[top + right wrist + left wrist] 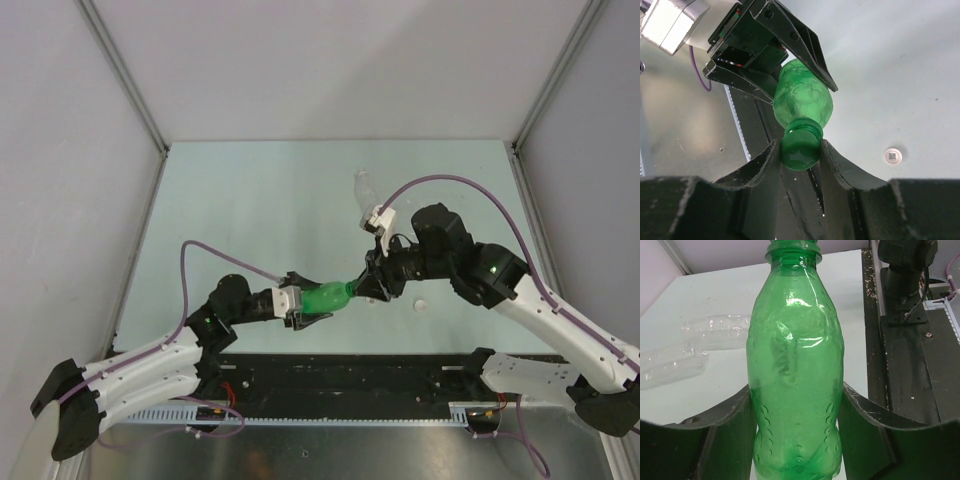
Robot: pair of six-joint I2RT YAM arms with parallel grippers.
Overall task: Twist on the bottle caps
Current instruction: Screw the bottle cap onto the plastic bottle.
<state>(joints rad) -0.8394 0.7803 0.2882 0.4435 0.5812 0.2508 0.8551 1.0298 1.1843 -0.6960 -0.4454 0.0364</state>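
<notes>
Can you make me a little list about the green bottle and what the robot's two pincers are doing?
green bottle: sideways in the air, its body gripped by the left pincer
green cap: on the bottle's neck, pinched by the right pincer
clear bottles: two, lying on the table
white caps: two, loose on the table

The counter [300,190] is viewed from high above its near edge by the top external camera, facing downward at a distance. The green bottle [797,375] is framed at close range, between the jaws and toward its neck, by the left wrist camera. Its green cap [800,147] is faced closely by the right wrist camera. The bottle is shared by all three views.
</notes>
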